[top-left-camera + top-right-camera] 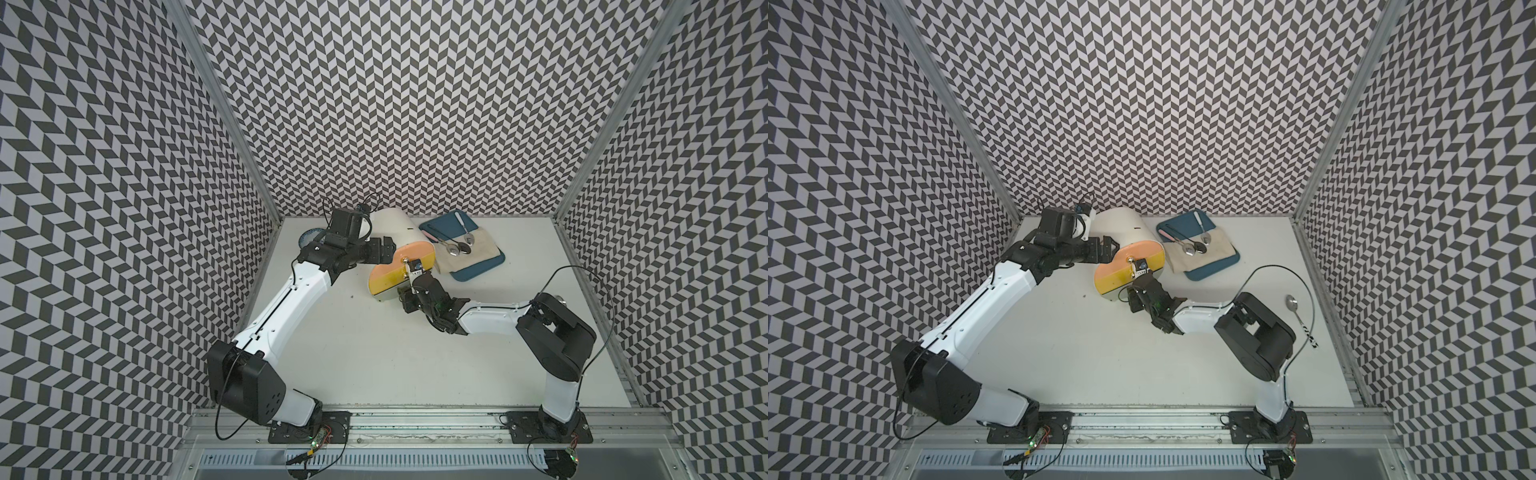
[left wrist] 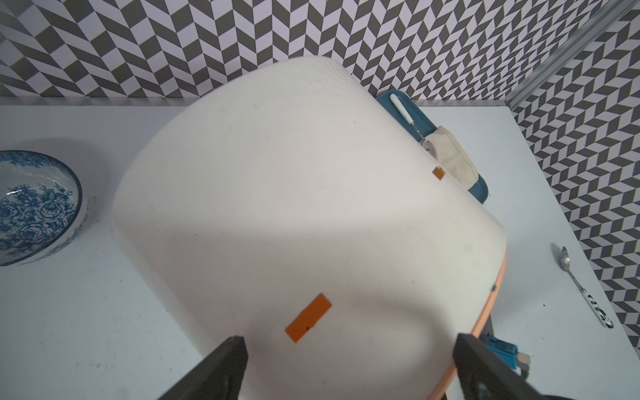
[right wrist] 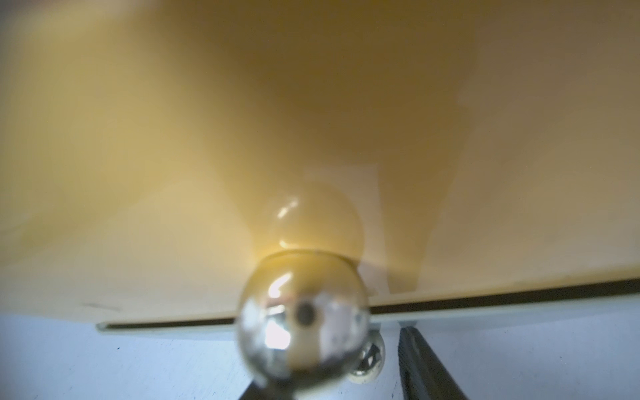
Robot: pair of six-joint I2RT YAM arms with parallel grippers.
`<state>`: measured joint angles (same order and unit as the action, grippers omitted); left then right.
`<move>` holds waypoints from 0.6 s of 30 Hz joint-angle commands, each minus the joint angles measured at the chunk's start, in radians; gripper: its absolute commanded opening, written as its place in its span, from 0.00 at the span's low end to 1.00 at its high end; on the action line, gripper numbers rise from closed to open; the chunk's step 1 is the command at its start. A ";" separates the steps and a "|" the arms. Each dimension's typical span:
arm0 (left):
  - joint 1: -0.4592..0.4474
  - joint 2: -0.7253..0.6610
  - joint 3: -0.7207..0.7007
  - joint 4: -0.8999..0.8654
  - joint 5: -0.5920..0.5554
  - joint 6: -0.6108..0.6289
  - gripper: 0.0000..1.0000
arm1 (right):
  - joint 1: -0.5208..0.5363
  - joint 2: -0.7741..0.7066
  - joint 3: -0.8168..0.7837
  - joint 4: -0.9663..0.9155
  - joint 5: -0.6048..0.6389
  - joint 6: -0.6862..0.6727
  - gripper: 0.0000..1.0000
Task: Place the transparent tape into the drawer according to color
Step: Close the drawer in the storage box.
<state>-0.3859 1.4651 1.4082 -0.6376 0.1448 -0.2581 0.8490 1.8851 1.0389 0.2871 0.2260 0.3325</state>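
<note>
The drawer unit point(image 1: 399, 232) is a white rounded cabinet point(image 2: 294, 190) with a peach front point(image 1: 415, 251) above a yellow front point(image 1: 386, 284). My right gripper point(image 1: 415, 268) is at the pale green front below the yellow one. A shiny round knob point(image 3: 301, 322) sits between its jaws, and one finger point(image 3: 419, 367) stands a little apart from the knob. My left gripper point(image 2: 349, 337) is open, its jaws wide across the cabinet's white body, beside the peach front point(image 1: 1106, 243). No transparent tape is in view.
A blue-flowered bowl point(image 2: 34, 207) stands left of the cabinet, half hidden behind my left arm point(image 1: 307, 239). A blue tray point(image 1: 478, 270) with a beige cloth point(image 1: 469, 249) and spoons point(image 1: 457, 248) lies to its right. One spoon point(image 1: 1298, 316) lies near the right wall.
</note>
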 commanded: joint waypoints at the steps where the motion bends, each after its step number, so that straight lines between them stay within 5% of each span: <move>1: -0.005 0.000 -0.004 -0.060 0.018 0.026 0.97 | 0.004 0.015 0.023 0.099 0.037 0.027 0.47; 18: -0.005 -0.010 -0.015 -0.053 0.023 0.026 0.97 | 0.001 0.001 -0.009 0.129 0.037 0.104 0.46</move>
<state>-0.3859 1.4651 1.4082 -0.6636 0.1547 -0.2417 0.8497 1.9060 1.0382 0.3630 0.2348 0.4171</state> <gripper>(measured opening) 0.973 0.462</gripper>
